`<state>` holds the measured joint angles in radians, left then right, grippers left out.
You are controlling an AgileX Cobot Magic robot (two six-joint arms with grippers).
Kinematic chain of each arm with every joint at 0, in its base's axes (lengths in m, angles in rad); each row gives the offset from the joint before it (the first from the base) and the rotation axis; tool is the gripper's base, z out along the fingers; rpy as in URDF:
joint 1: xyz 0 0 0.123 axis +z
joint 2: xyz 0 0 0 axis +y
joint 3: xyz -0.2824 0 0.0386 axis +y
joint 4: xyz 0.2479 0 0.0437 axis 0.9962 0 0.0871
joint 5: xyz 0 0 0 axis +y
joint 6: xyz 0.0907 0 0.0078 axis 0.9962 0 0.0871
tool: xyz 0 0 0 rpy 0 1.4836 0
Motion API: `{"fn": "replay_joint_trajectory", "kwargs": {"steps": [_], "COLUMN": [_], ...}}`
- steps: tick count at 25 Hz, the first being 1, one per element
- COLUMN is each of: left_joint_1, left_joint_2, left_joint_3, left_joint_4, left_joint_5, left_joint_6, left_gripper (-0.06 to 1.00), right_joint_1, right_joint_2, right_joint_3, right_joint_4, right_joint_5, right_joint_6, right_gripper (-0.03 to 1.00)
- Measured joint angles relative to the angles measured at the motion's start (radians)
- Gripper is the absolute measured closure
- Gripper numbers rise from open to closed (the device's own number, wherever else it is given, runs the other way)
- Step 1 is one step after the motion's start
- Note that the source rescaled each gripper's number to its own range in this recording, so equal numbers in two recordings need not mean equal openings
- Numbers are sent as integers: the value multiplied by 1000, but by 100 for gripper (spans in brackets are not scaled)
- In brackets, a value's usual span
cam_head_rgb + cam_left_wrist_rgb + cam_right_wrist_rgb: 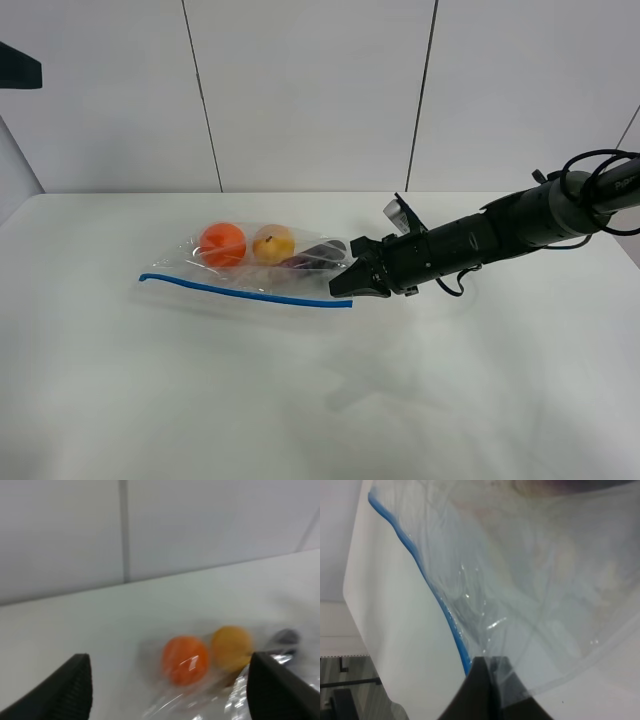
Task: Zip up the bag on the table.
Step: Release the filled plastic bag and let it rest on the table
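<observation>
Exterior high view showed us the white table with the bag lying flat on it, nearer the back edge. The right gripper reached in low from the right, jaws closed on the bag's corner by the end of the blue zip strip; the right wrist view showed clear plastic pinched between them. The left gripper hung high above the table, jaws spread wide, holding nothing. Inside the bag we saw an orange ball, a yellow fruit just beside it, and a dark eggplant nearest the right gripper.
</observation>
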<state>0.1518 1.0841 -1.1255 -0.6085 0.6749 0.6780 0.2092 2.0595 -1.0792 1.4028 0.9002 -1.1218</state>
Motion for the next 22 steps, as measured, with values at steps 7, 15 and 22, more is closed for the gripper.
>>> {"fn": "replay_joint_trajectory", "kwargs": {"steps": [7,15,22], "left_joint_1": [0,0,0], "left_joint_2": [0,-28,-220], "left_joint_3": [0,8,98], "left_joint_4": [-82,-88,-89], "left_joint_5": [82,125,110], "left_joint_6": [86,38,31], "left_gripper": [16,16,16], "right_joint_1": [0,0,0], "right_joint_2": [0,0,0], "right_joint_3": [0,0,0], "right_joint_4": [0,-37,-50], "right_joint_5": [0,-25,-54], "right_joint_6": [3,3,3], "right_gripper": [97,97,97]}}
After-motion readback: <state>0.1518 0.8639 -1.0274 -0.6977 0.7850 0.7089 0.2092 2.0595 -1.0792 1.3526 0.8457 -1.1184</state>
